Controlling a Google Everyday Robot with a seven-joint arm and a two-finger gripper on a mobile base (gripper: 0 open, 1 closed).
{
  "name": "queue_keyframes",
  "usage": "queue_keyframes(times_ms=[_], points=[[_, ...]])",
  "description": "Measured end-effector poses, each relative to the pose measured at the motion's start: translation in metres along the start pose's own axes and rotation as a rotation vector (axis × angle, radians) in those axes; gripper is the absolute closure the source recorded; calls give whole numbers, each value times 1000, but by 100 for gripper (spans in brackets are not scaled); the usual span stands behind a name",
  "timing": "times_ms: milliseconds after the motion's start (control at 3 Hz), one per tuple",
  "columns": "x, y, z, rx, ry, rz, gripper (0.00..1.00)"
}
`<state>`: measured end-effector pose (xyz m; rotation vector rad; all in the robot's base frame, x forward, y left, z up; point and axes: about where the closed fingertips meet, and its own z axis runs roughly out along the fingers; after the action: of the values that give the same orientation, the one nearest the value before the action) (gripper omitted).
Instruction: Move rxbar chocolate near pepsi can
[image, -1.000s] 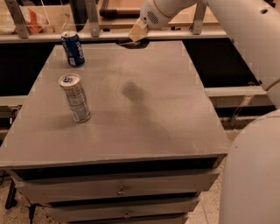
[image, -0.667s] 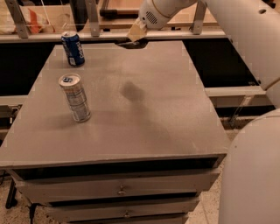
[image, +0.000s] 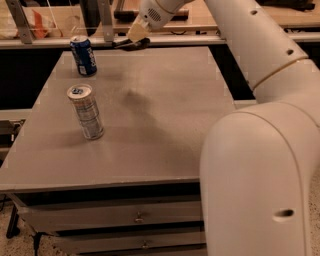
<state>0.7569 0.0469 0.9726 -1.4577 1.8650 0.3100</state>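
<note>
The pepsi can (image: 83, 55), dark blue with a silver top, stands upright at the table's far left corner. My gripper (image: 133, 40) hangs above the table's far edge, to the right of the can and apart from it. A flat dark thing, the rxbar chocolate (image: 125, 44), sticks out leftward from under the pale fingers (image: 137, 33), which are shut on it. Its shadow falls on the table's middle.
A taller silver-white can (image: 86, 111) stands upright on the left half of the grey table (image: 165, 125). My white arm (image: 260, 150) fills the right side. A shelf rail (image: 50, 42) with posts runs behind the table. Drawers (image: 135, 216) lie below the front edge.
My gripper has moved left along the far edge with the bar in it, closer to the pepsi can. Both cans stand where they were.
</note>
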Motion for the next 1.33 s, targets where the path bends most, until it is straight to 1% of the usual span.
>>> queue_keyframes(times_ms=[333, 667, 1000, 1333], points=[[-16, 1, 20, -41, -17, -55, 100], [-21, -2, 32, -42, -24, -85, 100], [-19, -9, 41, -13, -30, -85, 100], [-19, -8, 54, -14, -41, -79, 100]])
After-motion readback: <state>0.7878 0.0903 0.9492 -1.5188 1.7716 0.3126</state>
